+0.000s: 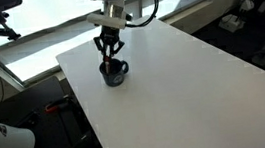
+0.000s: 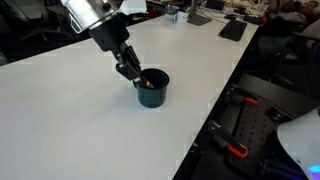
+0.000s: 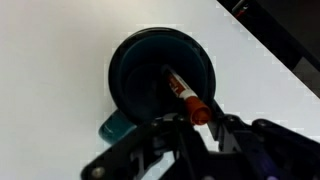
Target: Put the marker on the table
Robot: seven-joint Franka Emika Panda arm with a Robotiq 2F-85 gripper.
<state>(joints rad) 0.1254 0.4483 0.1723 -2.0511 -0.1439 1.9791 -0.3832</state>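
Note:
The marker (image 3: 181,89) is white with a red label and an orange end. It leans inside the small round dark teal cup (image 3: 135,60), orange end up at the rim. In the wrist view my gripper (image 3: 201,124) is right over the cup, its two fingers closing on the marker's orange end. In both exterior views the gripper (image 1: 108,55) (image 2: 134,72) reaches down into the cup (image 1: 113,74) (image 2: 153,92), which stands on the white table (image 1: 184,88) (image 2: 70,110). The marker is hard to make out there.
The cup stands near a table corner (image 1: 62,56), with the floor and dark equipment beyond the edge (image 2: 240,120). Wide bare tabletop lies around the cup (image 3: 60,60). Clutter sits at the far end (image 2: 230,28).

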